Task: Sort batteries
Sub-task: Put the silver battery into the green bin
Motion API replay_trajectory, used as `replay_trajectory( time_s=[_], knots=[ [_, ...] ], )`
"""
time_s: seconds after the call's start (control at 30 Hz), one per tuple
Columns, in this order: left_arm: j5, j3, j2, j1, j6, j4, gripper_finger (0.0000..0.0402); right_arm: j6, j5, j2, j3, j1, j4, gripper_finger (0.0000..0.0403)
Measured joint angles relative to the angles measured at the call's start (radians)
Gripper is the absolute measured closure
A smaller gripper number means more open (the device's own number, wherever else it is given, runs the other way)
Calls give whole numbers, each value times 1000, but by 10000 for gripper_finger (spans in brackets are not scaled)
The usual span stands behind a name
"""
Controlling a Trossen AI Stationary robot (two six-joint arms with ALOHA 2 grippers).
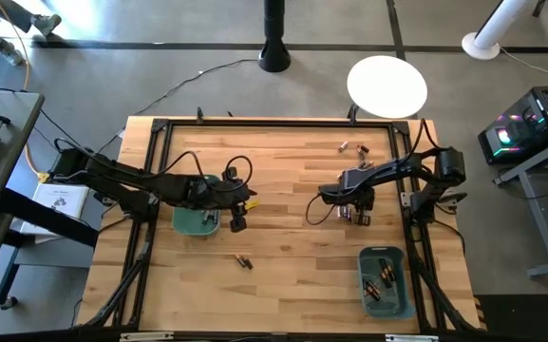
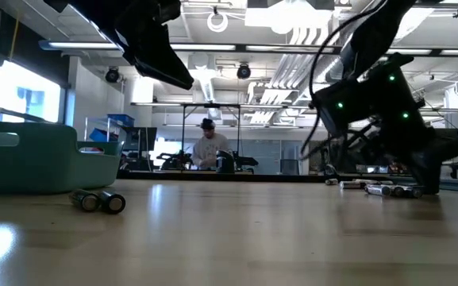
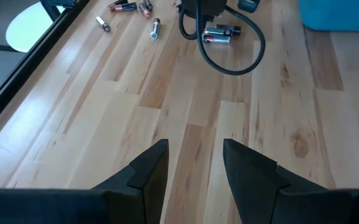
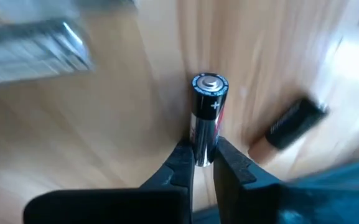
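Observation:
Dark and silvery batteries lie loose on the wooden table. My right gripper [image 1: 349, 209] [image 4: 204, 163] is shut on a dark battery [image 4: 207, 115] at the table's right middle. Beside it lie a dark battery with a copper end [image 4: 291, 127] and a few more [image 1: 361, 218]. Two batteries [image 1: 243, 260] [image 2: 98, 201] lie near the front middle, and others [image 1: 353, 147] lie toward the far edge. My left gripper [image 1: 238, 223] [image 3: 195, 167] hovers open over bare wood beside the left teal bin [image 1: 196, 220]. The right teal bin [image 1: 385, 282] holds several batteries. My right gripper pinches the dark battery between its two fingertips [image 4: 180, 160], at the end nearest the gripper [image 4: 203, 148]. The fingers slant steeply down from above and lie along the battery. Its plus end [image 4: 209, 84] points away from them. I cannot tell whether it touches the table.
A black cable [image 3: 229, 59] loops below my right arm, close to the batteries there. The black frame rails [image 1: 155, 171] run along the table's edges. Free wood lies between the two grippers and along the front middle. A person [image 2: 207, 147] sits far behind the table.

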Motion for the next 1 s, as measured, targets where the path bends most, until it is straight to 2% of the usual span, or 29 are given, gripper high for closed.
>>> replay_trajectory(
  time_s=[0.23,0.4,0.57,0.67,0.73,0.8,0.87,0.93,1.0],
  knots=[
    [0,0,0,0,0,0,257,-99,-64,1,73,1,-12,381],
    [0,0,0,0,0,-1,257,-142,-64,-9,104,1,-7,382],
    [-1,-4,0,0,33,-12,257,-203,-96,-129,67,-19,206,383],
    [-2,-49,-1,5,66,79,257,-203,-108,-228,15,-30,424,383],
    [0,-95,0,11,86,199,257,-189,-111,-288,-33,-26,629,383],
    [6,-154,7,14,111,386,257,-163,-127,-328,-100,-9,902,383],
    [34,-220,20,19,142,595,257,-145,-158,-337,-177,18,1247,383],
    [81,-265,48,25,172,810,257,-137,-193,-317,-243,50,1595,383],
    [135,-292,76,32,197,985,257,-129,-197,-282,-281,81,1842,383]
  ],
)
